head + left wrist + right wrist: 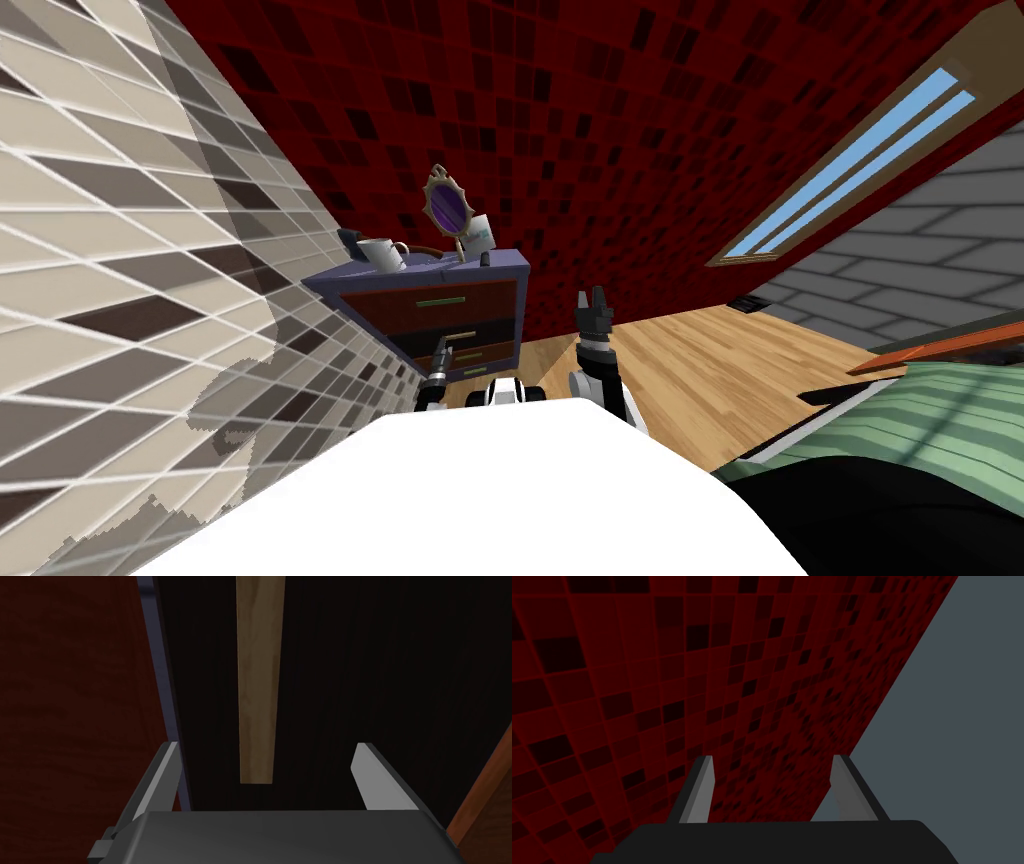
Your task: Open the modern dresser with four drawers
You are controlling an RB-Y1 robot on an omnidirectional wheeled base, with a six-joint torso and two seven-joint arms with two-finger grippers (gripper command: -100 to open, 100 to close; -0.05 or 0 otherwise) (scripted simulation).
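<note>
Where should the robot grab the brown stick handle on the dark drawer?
Grab the tan handle across its narrow width, coming straight at the dark drawer front. It is a long, slim bar, and the open left gripper has one finger each side of its end.

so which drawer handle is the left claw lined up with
The tan wooden handle on the dark drawer front: it runs between the left claw's open fingers. The top drawer's handle is green.
</note>
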